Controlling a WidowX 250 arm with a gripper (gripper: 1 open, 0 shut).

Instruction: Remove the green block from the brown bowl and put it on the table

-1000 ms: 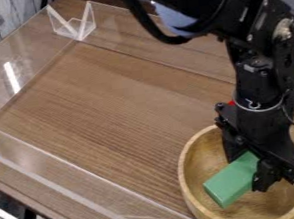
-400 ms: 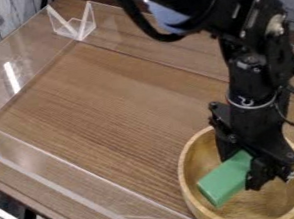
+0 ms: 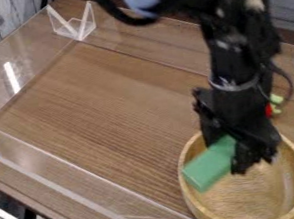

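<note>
Tabletop (image 3: 108, 96) of brown wood grain fills most of the view, with low clear acrylic walls (image 3: 35, 160) along its edges and a small clear stand (image 3: 72, 22) at the far left corner. Black robot arm (image 3: 234, 30) reaches down from the top of the view toward the near right corner. At that corner sits the brown bowl (image 3: 261, 193), round, light tan with a thick rim. The end effector (image 3: 243, 150) points straight down over the bowl's left part, its jaws closed on the green block (image 3: 210, 164). This flat mint-green block hangs tilted in the grip, over the bowl's left rim; whether it touches the rim cannot be told. A small red and green thing (image 3: 278, 102) peeks out behind the arm, mostly hidden.
</note>
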